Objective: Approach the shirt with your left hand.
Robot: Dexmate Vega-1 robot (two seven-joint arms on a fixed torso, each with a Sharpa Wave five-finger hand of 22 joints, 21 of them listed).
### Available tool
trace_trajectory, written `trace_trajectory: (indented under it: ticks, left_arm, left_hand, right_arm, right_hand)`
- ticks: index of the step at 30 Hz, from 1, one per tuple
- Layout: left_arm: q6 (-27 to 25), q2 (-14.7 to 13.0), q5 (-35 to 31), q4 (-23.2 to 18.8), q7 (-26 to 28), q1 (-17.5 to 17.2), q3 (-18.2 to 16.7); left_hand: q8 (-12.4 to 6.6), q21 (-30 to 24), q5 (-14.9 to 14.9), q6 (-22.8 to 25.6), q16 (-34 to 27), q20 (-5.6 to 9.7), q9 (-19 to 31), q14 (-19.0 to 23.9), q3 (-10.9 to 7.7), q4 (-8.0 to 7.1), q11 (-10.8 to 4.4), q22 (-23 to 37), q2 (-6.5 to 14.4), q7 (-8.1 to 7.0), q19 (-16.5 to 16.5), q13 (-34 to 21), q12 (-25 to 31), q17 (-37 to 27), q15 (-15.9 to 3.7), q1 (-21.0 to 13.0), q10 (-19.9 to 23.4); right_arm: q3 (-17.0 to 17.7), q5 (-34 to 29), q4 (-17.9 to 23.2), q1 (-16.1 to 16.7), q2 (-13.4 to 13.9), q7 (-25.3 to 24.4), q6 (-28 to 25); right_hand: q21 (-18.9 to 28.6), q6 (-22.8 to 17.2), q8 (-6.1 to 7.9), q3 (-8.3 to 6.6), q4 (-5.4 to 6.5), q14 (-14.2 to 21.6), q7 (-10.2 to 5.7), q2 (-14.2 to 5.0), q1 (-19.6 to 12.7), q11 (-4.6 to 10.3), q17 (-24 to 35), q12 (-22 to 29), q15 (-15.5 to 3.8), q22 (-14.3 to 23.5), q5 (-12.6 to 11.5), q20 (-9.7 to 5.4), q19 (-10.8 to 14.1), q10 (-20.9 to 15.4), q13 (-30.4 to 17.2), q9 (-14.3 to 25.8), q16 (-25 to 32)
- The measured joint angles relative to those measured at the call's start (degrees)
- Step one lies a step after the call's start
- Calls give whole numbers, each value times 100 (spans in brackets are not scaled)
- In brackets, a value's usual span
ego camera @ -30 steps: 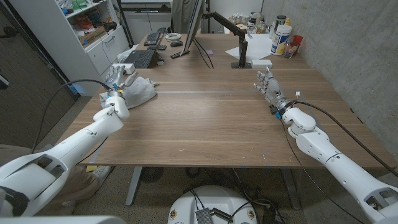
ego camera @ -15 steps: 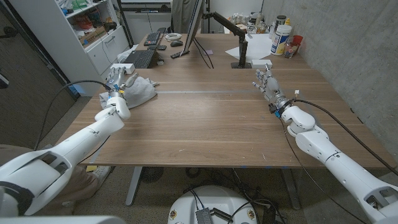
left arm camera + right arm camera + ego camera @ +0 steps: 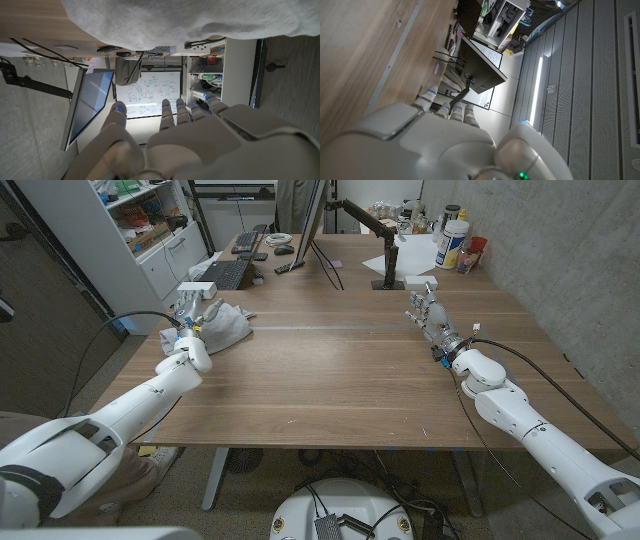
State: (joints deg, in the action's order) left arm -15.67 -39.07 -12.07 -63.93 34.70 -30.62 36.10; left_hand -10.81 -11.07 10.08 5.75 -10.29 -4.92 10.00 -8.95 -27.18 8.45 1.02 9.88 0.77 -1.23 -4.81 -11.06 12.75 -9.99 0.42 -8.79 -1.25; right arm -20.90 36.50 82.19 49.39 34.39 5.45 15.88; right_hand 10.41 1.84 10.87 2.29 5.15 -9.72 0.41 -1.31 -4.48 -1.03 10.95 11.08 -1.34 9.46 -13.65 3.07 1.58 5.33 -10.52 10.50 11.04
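A crumpled grey shirt (image 3: 226, 326) lies on the wooden table's left side, near the far-left edge. My left hand (image 3: 188, 313) hovers at the shirt's left end, fingers apart and pointing away from me, holding nothing. In the left wrist view the shirt (image 3: 190, 20) spreads along the top, below my left hand (image 3: 175, 140). My right hand (image 3: 428, 314) stands over the table's right side, fingers spread, nothing in it. The right wrist view looks past my right hand (image 3: 435, 135) along bare wood.
A keyboard (image 3: 222, 274) and a white box (image 3: 196, 290) lie just behind the shirt. A monitor arm stand (image 3: 385, 265), bottles (image 3: 452, 242) and papers crowd the far right. The table's left edge (image 3: 150, 370) runs close beside my left forearm.
My left hand has barely moved at the shirt's left end. My right hand has barely moved.
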Motion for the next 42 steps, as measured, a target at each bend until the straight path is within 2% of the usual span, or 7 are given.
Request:
trace_trajectory:
  ticks: [15, 16, 24, 27, 42]
  left_arm:
    - [196, 0, 58, 0, 21, 0, 0]
    - [203, 187, 62, 436, 21, 206, 182]
    - [216, 230, 86, 526, 23, 253, 225]
    - [214, 264, 90, 609, 25, 292, 260]
    - [98, 306, 126, 737, 18, 357, 343]
  left_hand:
    - [0, 0, 0, 0, 0, 0, 0, 0, 0, 0, 0, 0, 23, 0, 0, 0, 0, 0, 0, -23, 0]
    - [0, 0, 0, 0, 0, 0, 0, 0, 0, 0, 0, 0, 23, 0, 0, 0, 0, 0, 0, -23, 0]
    - [0, 0, 0, 0, 0, 2, 0, 0, 0, 0, 0, 0, 23, 0, 2, 0, 0, 0, 0, -23, 0]
    - [0, 0, 0, 0, 0, 61, 0, 0, 0, 0, 0, 0, 23, 0, 61, 0, 0, 0, 0, -23, 0]
    - [0, 0, 0, -1, 0, 61, 0, 0, 0, 0, 0, 0, -1, 0, 61, 0, 1, 0, 0, -46, -1]
  right_arm:
    - [-32, 0, 56, -6, 8, 0, 0]
    - [-35, -34, 61, -7, 8, -32, -76]
    - [-45, -42, 78, -12, 11, -37, -88]
    - [-48, -44, 89, -12, 16, -39, -109]
    - [-52, -39, 94, -12, 53, -12, -149]
  right_hand:
    - [0, 0, 0, 0, 0, -21, 0, 0, 0, 0, 0, 0, 21, 0, 0, 0, 0, 0, 0, 0, 0]
    - [0, 0, 0, 0, 0, -21, 0, 0, 0, 0, 0, 0, 20, 0, 0, 0, 0, 0, 0, 0, 0]
    - [0, 0, 0, 23, 23, -21, 0, 0, 0, 0, 0, 0, 20, 0, 0, 0, 0, 0, 0, 0, 0]
    - [0, 0, 0, 23, 23, -21, 0, 0, 0, 0, 0, 0, 20, 0, 0, 0, 0, 0, 0, 0, 0]
    - [0, 0, 0, 39, 7, -21, 0, -23, -23, 0, 0, 0, 20, 0, 0, 0, 0, 0, 0, 0, 0]
